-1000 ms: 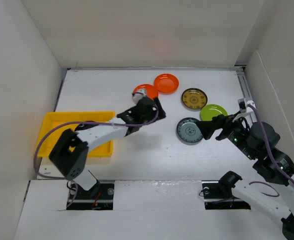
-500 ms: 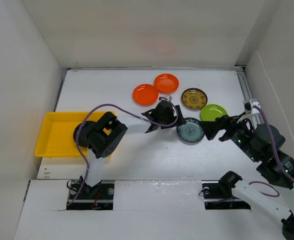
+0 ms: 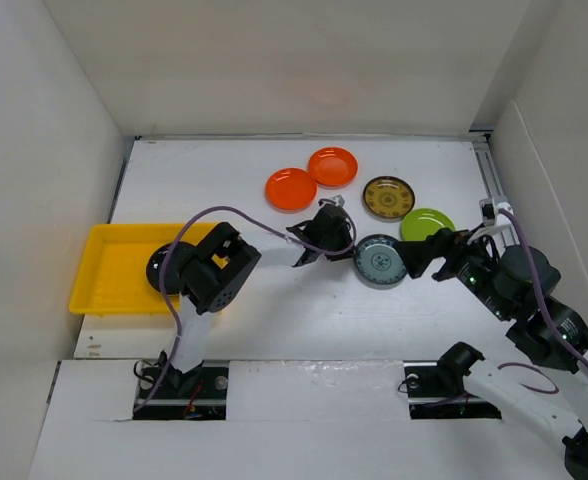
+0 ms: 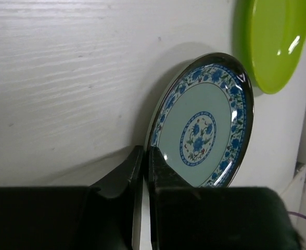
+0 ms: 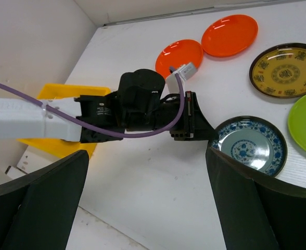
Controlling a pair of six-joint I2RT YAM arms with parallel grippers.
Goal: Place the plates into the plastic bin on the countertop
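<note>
The grey-blue patterned plate (image 3: pixel 380 261) (image 4: pixel 202 125) lies on the white countertop (image 3: pixel 274 320). My left gripper (image 3: pixel 348 251) (image 4: pixel 147 151) is shut on its left rim, one finger outside and one over the rim. My right gripper (image 3: pixel 424 256) (image 5: pixel 148 208) hovers open just right of that plate, and its right finger (image 5: pixel 262 208) overlaps the plate's near edge (image 5: pixel 252 146). Two orange plates (image 3: pixel 291 188) (image 3: pixel 332 166), a gold-patterned plate (image 3: pixel 388 197) and a lime green plate (image 3: pixel 426 224) lie behind. The yellow plastic bin (image 3: pixel 104 240) sits at the left.
A dark round thing (image 3: pixel 161 268) lies in the bin, partly behind the left arm's elbow (image 3: pixel 214 275). White walls close in the countertop on the left, back and right. The left arm's purple cable (image 5: pixel 142 130) loops over the middle.
My left arm swung right from the orange plates to the grey-blue patterned plate, and its jaws went from open to shut. The right gripper shifted only slightly.
</note>
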